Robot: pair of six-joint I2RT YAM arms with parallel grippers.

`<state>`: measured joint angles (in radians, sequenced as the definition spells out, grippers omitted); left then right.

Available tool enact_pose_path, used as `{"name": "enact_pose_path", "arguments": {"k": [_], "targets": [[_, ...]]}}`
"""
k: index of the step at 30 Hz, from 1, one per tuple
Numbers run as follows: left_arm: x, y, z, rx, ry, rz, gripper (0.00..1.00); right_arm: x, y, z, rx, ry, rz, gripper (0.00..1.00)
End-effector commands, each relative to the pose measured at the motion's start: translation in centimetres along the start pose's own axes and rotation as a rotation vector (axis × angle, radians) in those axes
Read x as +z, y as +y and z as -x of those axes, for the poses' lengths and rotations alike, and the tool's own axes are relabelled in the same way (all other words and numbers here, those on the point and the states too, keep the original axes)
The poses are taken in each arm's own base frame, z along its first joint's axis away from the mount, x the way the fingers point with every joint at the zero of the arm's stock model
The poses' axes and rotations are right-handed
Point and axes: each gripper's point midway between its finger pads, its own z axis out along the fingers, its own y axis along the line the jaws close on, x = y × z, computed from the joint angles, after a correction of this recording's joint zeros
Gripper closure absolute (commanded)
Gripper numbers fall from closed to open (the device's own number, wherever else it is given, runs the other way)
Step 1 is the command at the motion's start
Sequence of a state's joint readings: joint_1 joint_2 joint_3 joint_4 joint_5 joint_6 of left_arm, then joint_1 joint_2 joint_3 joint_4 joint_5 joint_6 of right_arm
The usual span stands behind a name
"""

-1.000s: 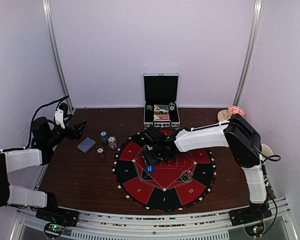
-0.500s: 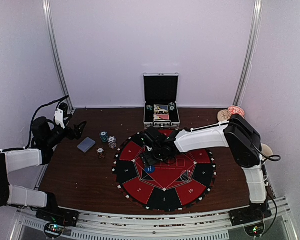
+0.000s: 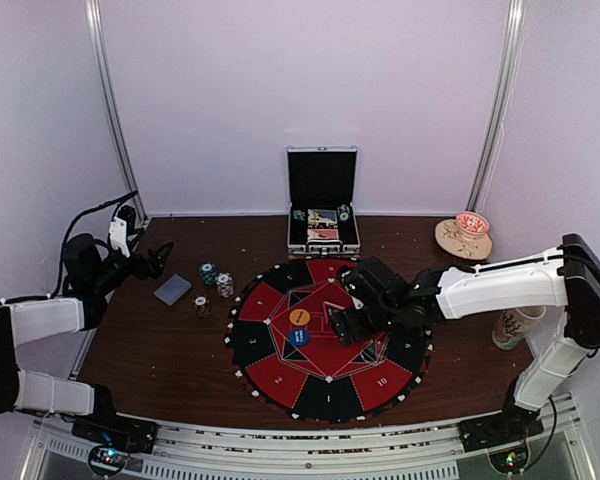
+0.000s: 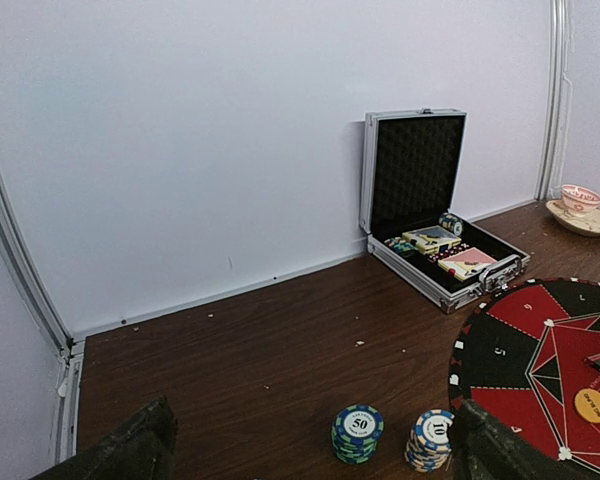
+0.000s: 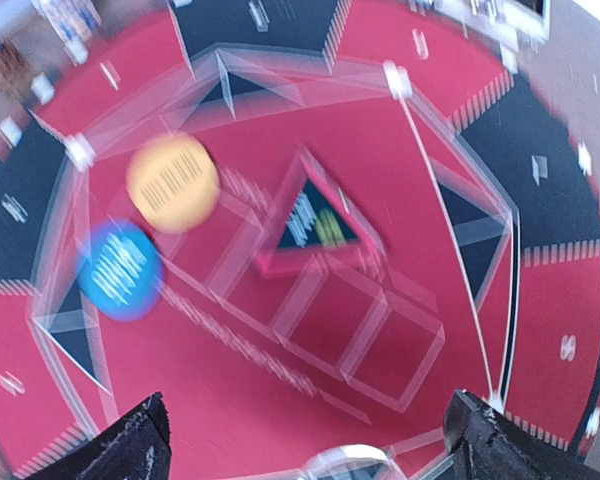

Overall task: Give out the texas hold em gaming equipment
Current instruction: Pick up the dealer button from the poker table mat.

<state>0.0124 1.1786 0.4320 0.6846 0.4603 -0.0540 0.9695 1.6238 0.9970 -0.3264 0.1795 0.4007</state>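
Orange disc (image 5: 173,183), blue disc (image 5: 120,270) on mat (image 5: 230,400); right gripper (image 5: 305,430) agape, empty; left gripper (image 4: 310,435) likewise.

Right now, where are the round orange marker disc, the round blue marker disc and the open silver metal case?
round orange marker disc (image 5: 173,183), right wrist view, disc centre.
round blue marker disc (image 5: 120,270), right wrist view, disc centre.
open silver metal case (image 4: 417,170), left wrist view, raised lid's dark lining.

White arms (image 3: 500,288), black joints (image 3: 586,292)
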Motion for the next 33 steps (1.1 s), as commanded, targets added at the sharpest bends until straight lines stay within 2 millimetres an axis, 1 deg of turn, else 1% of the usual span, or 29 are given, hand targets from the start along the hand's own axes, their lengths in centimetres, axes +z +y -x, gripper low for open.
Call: {"name": "enact_pose_path", "arguments": {"k": [1, 5, 10, 14, 18, 23, 29, 31, 33], "targets": [[-0.2, 0.2, 1.0, 0.022, -0.042, 0.010, 0.02, -0.1, -1.7, -3.6, 0.026, 0.062, -0.036, 0.03], [-0.1, 0.3, 1.0, 0.023, -0.041, 0.011, 0.02, -0.2, -2.2, -5.3, 0.031, 0.084, -0.033, 0.02], [-0.1, 0.3, 0.9, 0.023, -0.040, 0.011, 0.02, 0.4, -2.6, -7.3, 0.026, 0.124, -0.035, 0.03], [-0.1, 0.3, 0.9, 0.024, -0.041, 0.012, 0.02, 1.0, -2.6, -8.2, 0.022, 0.141, -0.034, 0.06], [-0.2, 0.3, 1.0, 0.025, -0.042, 0.012, 0.02, 1.4, -2.6, -8.6, 0.026, 0.145, -0.032, 0.08], [-0.1, 0.3, 1.0, 0.026, -0.041, 0.013, 0.02, 1.7, -2.5, -8.7, 0.029, 0.147, -0.029, 0.17], [-0.2, 0.3, 1.0, 0.028, -0.044, 0.014, 0.02, 1.9, -2.3, -7.9, 0.033, 0.138, -0.034, 0.33], [-0.2, 0.3, 1.0, 0.029, -0.043, 0.013, 0.02, 1.9, -2.4, -7.7, 0.035, 0.136, -0.037, 0.37], [-0.2, 0.3, 1.0, 0.028, -0.043, 0.014, 0.02, 2.0, -2.5, -7.6, 0.033, 0.136, -0.046, 0.44]]}}
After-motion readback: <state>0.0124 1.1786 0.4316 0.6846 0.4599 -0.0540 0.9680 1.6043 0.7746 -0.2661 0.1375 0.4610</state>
